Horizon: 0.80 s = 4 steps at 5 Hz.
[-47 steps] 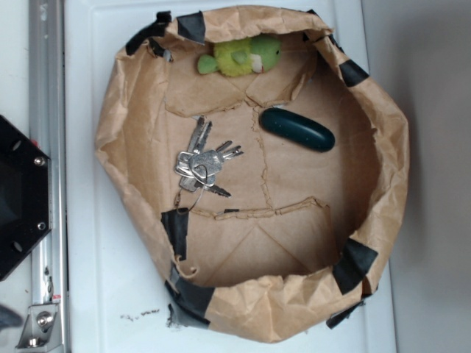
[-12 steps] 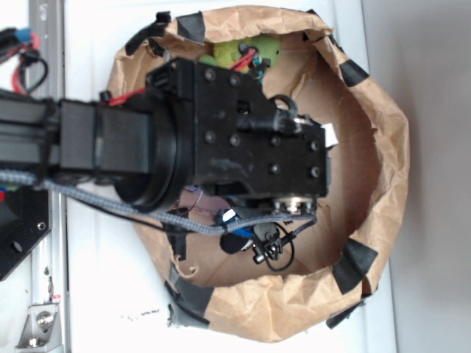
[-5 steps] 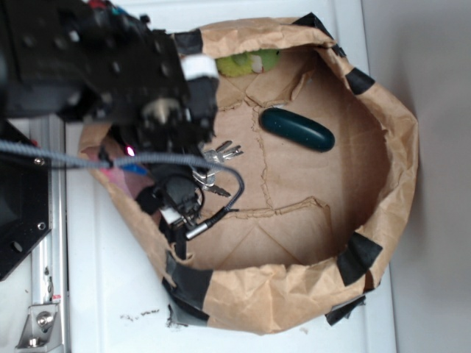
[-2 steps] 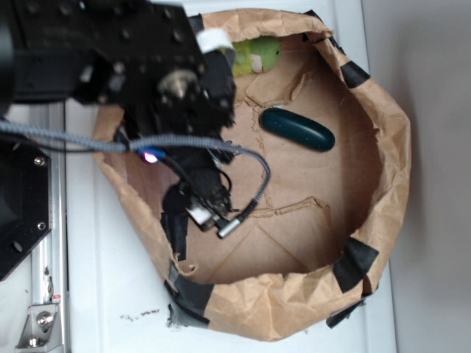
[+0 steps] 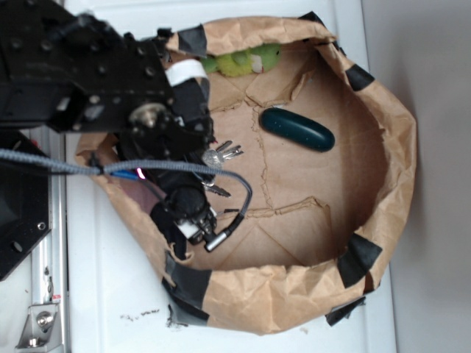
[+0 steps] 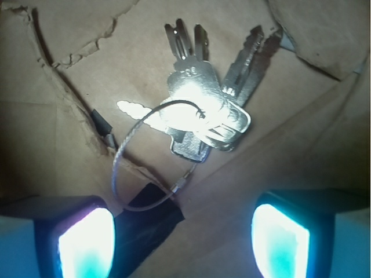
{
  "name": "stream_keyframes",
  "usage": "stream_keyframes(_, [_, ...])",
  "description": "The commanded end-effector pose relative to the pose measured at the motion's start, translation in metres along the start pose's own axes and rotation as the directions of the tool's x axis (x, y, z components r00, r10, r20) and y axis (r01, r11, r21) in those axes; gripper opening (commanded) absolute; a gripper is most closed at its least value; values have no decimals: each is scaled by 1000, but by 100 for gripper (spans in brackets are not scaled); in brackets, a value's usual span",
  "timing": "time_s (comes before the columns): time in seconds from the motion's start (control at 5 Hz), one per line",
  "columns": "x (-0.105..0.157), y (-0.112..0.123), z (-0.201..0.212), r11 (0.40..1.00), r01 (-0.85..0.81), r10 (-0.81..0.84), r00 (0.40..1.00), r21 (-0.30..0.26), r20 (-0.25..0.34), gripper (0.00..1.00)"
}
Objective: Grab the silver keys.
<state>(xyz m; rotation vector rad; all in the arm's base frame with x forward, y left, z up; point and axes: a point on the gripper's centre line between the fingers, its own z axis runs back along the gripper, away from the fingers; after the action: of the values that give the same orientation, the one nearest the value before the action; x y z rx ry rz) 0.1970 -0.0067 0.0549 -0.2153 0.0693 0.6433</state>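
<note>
Progress: approach stage only; grasp not yet made, lift not yet made.
Gripper (image 6: 182, 240): jaws spread wide, nothing between them; both pads glow cyan at the bottom of the wrist view.
Silver keys (image 6: 200, 110): lying flat on the paper floor ahead of the open jaws, fanned, wire ring (image 6: 145, 162) looping toward the left pad; untouched.
Remaining: descend, centre the bunch between the pads, close, lift, by my reading.
Surface: crumpled brown paper basin (image 5: 397, 147) with black tape patches, on a white table (image 5: 110, 287).
Surroundings: teal capsule (image 5: 296, 129) well apart from the keys; green plush toy (image 5: 239, 60) at the far rim.
</note>
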Motion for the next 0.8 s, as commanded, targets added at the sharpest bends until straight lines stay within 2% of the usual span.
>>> stream_keyframes(0.0, [1, -6, -3, 1000, 2, -2, 999, -11, 45, 100])
stream_keyframes(0.4, [12, -18, -2, 1000, -16, 17, 999, -18, 50, 100])
stream_keyframes(0.6, [21, -22, -6, 1000, -18, 20, 996, -18, 86, 100])
